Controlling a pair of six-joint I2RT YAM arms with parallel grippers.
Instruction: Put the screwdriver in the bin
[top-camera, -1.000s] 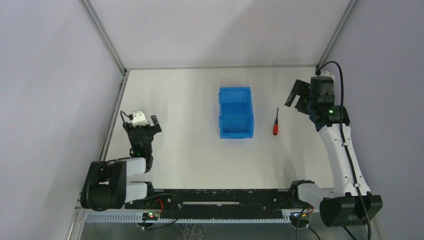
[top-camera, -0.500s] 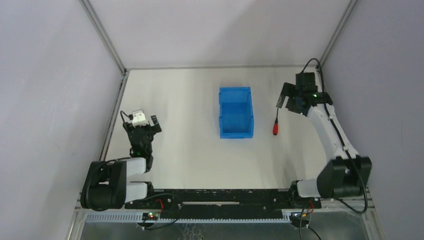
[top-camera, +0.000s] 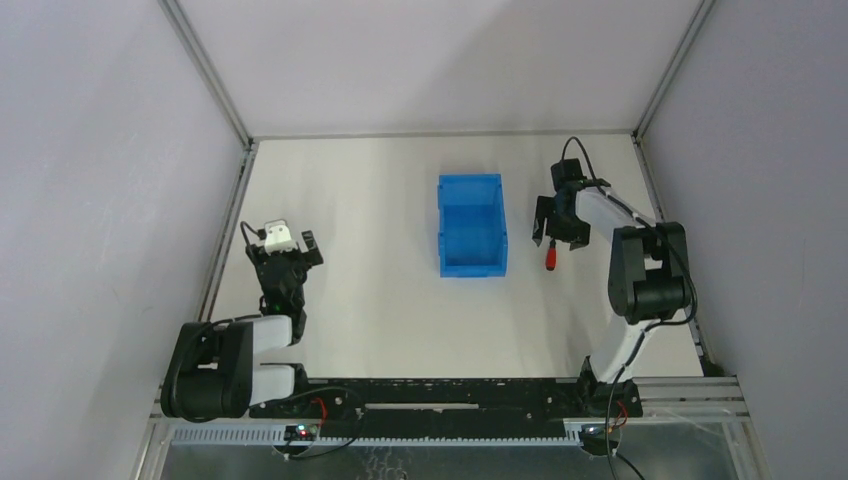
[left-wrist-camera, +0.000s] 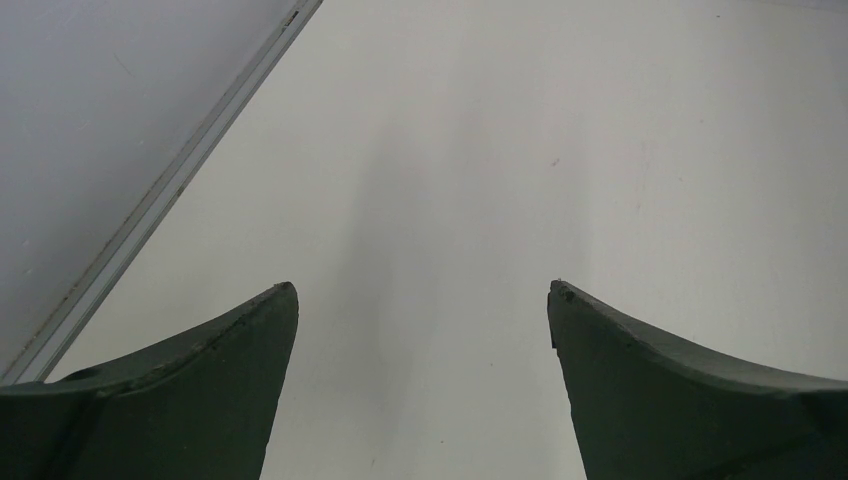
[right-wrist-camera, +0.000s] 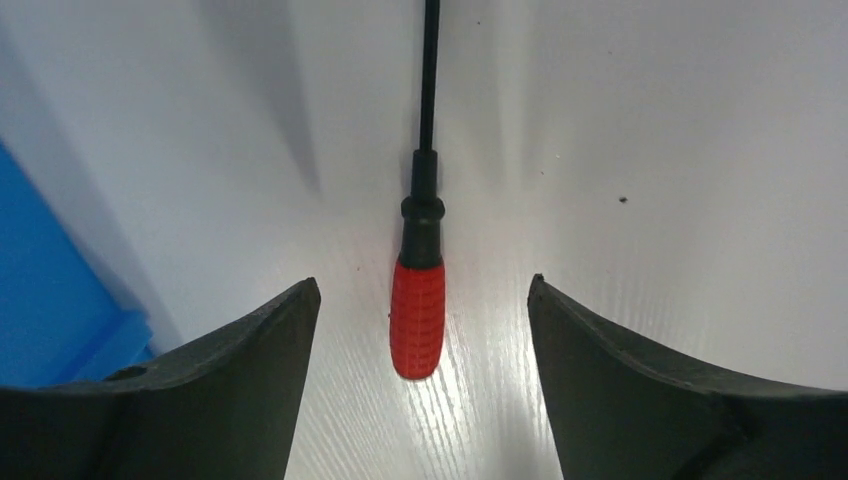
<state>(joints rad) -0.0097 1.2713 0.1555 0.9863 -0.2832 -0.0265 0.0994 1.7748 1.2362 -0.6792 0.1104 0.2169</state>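
The screwdriver (top-camera: 548, 259), red handle and thin black shaft, lies flat on the white table just right of the blue bin (top-camera: 472, 266). My right gripper (top-camera: 552, 243) hangs directly over it, open. In the right wrist view the red handle (right-wrist-camera: 418, 320) lies between the two dark fingers, touching neither, and the shaft runs away from me. A corner of the bin (right-wrist-camera: 45, 300) shows at the left edge. My left gripper (top-camera: 289, 256) rests at the table's left side, open and holding nothing (left-wrist-camera: 422, 290).
Grey enclosure walls with metal corner rails (top-camera: 205, 70) surround the table. A wall rail (left-wrist-camera: 160, 190) runs beside the left gripper. White table surface (top-camera: 370, 300) lies between the arms.
The right arm has swung left and down from near the right wall to a spot right above the screwdriver. The left arm, the bin and the screwdriver have not moved.
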